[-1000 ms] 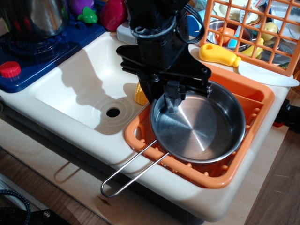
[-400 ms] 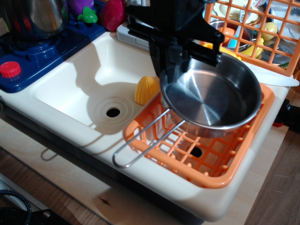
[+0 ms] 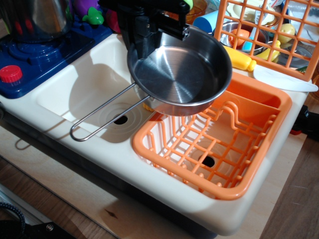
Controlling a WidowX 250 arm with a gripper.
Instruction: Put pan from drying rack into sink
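The shiny steel pan [image 3: 179, 74] hangs in the air above the seam between the sink [image 3: 75, 89] and the orange drying rack [image 3: 214, 144]. Its wire-loop handle [image 3: 99, 118] points toward the front left, over the sink's drain hole [image 3: 119, 119]. My black gripper [image 3: 144, 27] is shut on the pan's far-left rim and holds it up, slightly tilted. The drying rack stands bare, its grid bottom showing.
A blue toy stove [image 3: 30, 55] with a red knob [image 3: 11, 73] and a dark metal pot [image 3: 35, 17] stands at the left. An upright orange lattice crate [image 3: 269, 35] with dishes is at the back right. A yellow toy [image 3: 239, 59] lies behind the rack.
The pan has been lifted out of the drying rack and carried left and up toward the sink. The yellow corn toy in the sink is now hidden under the pan.
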